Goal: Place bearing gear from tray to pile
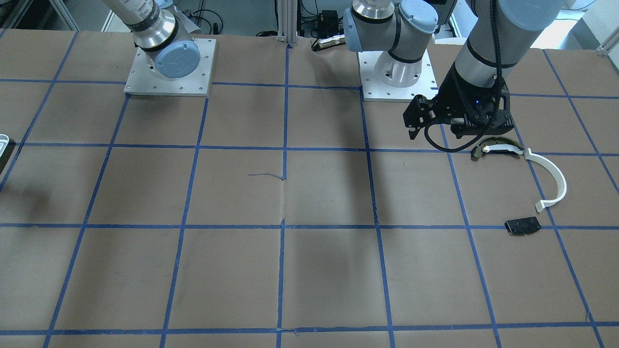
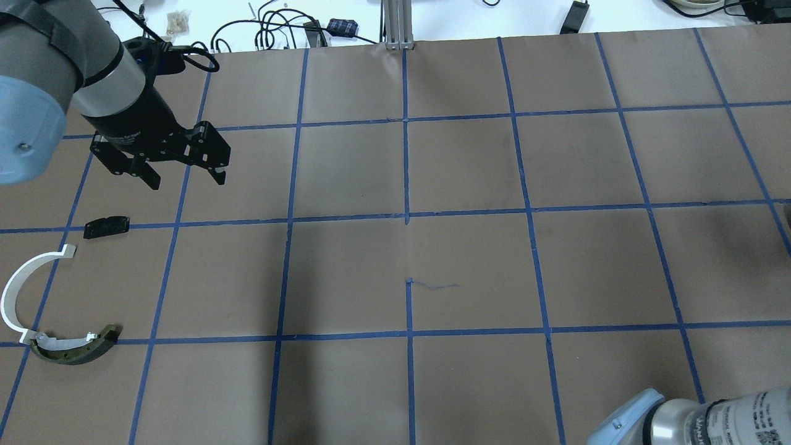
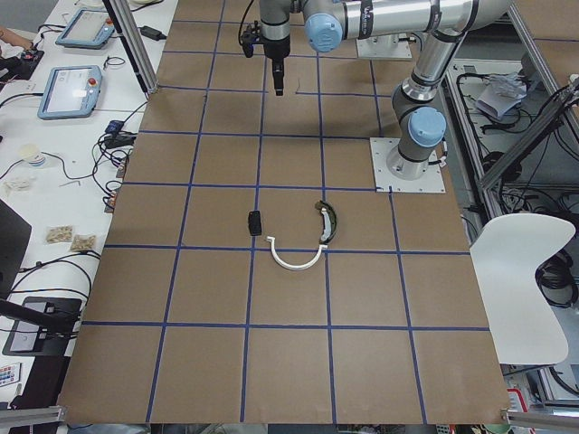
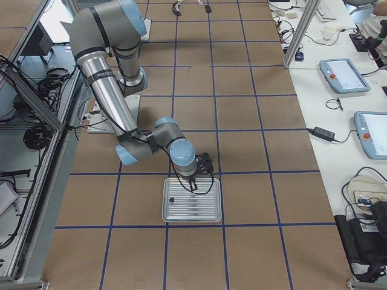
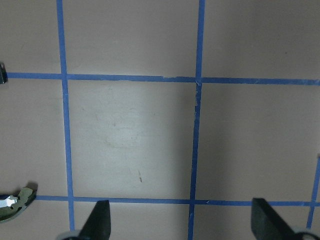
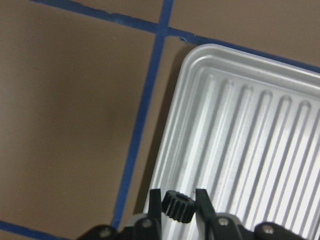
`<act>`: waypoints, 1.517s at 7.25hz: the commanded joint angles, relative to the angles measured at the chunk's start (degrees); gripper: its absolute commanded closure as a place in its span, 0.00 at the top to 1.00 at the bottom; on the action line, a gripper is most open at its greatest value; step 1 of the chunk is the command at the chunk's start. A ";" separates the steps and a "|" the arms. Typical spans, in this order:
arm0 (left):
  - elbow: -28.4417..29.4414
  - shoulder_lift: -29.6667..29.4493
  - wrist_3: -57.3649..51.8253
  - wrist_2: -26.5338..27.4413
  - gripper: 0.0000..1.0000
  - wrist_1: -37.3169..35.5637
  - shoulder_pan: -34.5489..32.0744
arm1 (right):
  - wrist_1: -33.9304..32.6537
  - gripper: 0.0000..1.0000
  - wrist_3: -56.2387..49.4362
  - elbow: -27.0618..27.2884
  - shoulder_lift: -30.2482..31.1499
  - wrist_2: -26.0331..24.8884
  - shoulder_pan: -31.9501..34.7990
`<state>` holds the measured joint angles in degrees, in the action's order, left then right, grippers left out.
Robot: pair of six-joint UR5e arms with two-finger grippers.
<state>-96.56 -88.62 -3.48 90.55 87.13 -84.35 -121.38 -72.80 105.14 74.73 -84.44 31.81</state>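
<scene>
Bearing gear (image 6: pixel 178 206), small, black and toothed (I judge it stiff, light, slippery on the teeth), is pinched across its rim by the right gripper (image 6: pixel 178 197), just over the tray (image 6: pixel 250 125) edge. In the left wrist view, the left gripper (image 5: pixel 180 215) is spread wide and empty, with no tray in sight.

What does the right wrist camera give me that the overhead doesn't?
Only the right wrist view shows the bearing gear pinched between the fingers of the right gripper, at the edge of the ribbed metal tray. Only the overhead shows the open left gripper and the pile: white half-ring, olive curved piece, black plate. Both show the brown table with blue tape lines.
</scene>
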 commanded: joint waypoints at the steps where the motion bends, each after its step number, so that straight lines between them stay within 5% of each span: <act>1: -0.03 0.03 0.05 0.07 1.00 -0.64 0.06 | 13.48 0.20 11.05 0.32 11.79 -3.00 7.79; 3: -0.03 0.03 -0.03 0.07 1.00 -0.64 0.06 | 22.72 0.20 28.13 0.32 20.94 -4.33 19.10; 6: -0.03 -0.06 0.05 -0.02 1.00 -2.30 0.15 | 26.99 0.20 61.80 -0.46 23.35 -3.37 41.59; 11: 0.06 0.12 0.05 0.24 1.00 -2.14 0.06 | 16.31 0.20 90.16 -8.71 5.64 -0.47 69.56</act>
<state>-96.56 -88.61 -3.43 90.56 84.74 -84.21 -100.38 12.21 98.92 85.88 -85.22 94.63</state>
